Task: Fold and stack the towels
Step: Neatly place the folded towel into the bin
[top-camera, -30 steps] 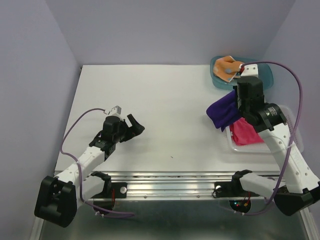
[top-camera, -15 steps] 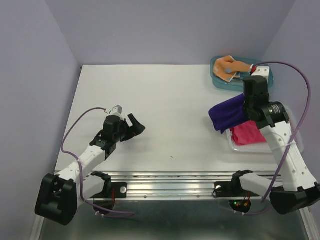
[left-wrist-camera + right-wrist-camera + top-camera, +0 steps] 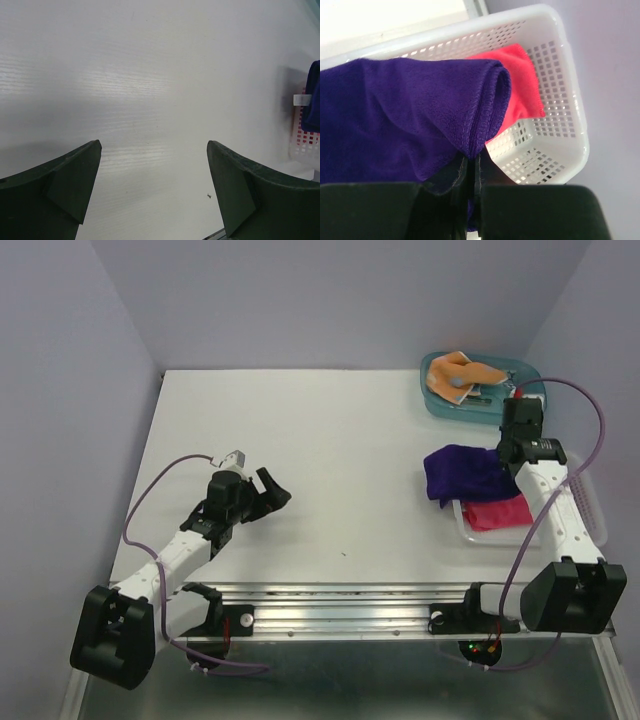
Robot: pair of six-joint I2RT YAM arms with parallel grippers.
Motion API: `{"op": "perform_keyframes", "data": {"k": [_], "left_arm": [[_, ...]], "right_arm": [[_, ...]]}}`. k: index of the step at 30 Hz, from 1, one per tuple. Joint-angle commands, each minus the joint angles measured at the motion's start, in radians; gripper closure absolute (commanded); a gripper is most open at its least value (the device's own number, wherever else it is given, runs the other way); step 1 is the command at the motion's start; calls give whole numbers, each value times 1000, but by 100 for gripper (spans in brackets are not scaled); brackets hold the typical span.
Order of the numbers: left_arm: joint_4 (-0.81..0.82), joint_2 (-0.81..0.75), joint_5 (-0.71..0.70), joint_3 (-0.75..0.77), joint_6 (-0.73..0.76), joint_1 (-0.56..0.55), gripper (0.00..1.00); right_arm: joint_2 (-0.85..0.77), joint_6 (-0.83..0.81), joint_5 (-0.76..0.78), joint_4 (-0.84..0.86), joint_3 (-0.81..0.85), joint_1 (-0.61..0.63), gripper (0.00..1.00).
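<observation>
A dark purple towel (image 3: pixel 462 472) hangs bunched over the left rim of the white mesh basket (image 3: pixel 585 508), and my right gripper (image 3: pixel 508 455) is shut on its hemmed edge (image 3: pixel 475 145). The pink-red towel (image 3: pixel 497 513) lies inside the basket (image 3: pixel 555 130), partly under the purple towel (image 3: pixel 395 120). At the back right, the orange dotted towel (image 3: pixel 455 375) sits crumpled in a teal tray (image 3: pixel 530 390). My left gripper (image 3: pixel 270 492) hovers open over bare table at the left, holding nothing; its dark fingers (image 3: pixel 65 180) frame white tabletop.
The white table (image 3: pixel 320 460) is walled in by lilac panels on three sides. A metal rail (image 3: pixel 340 602) with the arm bases runs along the near edge. The basket (image 3: pixel 305 142) shows at the far right of the left wrist view.
My right arm has swung right and down with the purple towel, drawing it toward the basket's left rim. The left arm has not moved.
</observation>
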Motion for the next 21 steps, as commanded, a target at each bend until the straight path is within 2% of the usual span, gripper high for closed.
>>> {"op": "perform_keyframes", "data": {"k": [1,8,16,21], "left_arm": [[35,-8,-7,18,31,-3,1],[43,-16,4,15,34,-3,1],[50,-14,21,15,37,-3,1],[52,-16,16,17,37,-3,1]], "right_arm": [[-5,-54,28,123,-24,-57,99],[26,-125,88,167,-100,-115,99],[-31,-200,48,195,-154,-131,99],[-28,-202,91,152,-154,-134,99]]}}
